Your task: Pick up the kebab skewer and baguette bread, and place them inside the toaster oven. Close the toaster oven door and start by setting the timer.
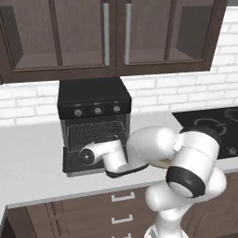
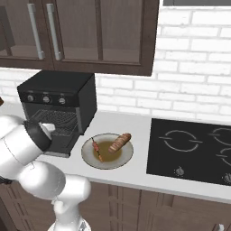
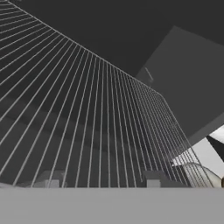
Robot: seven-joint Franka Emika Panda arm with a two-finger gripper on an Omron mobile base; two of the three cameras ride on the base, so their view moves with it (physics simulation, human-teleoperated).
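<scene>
The black toaster oven (image 1: 93, 95) (image 2: 58, 85) stands on the counter with its door (image 1: 74, 163) (image 2: 63, 146) dropped down flat. My gripper (image 3: 101, 180) is open at the oven mouth, just above the wire rack (image 3: 87, 122), with nothing between its fingertips (image 3: 50, 179). In the right base view my white hand (image 2: 47, 128) reaches into the opening. The kebab skewer (image 2: 96, 149) and the baguette bread (image 2: 120, 142) lie side by side on a round plate (image 2: 90, 160) right of the oven, apart from my gripper.
Three knobs (image 1: 97, 110) run across the oven's front panel. A black cooktop (image 2: 194, 149) (image 1: 214, 123) is set into the counter at the right. Dark wall cabinets (image 1: 116, 37) hang above. My own arm covers most of the plate (image 1: 163, 163) in the left base view.
</scene>
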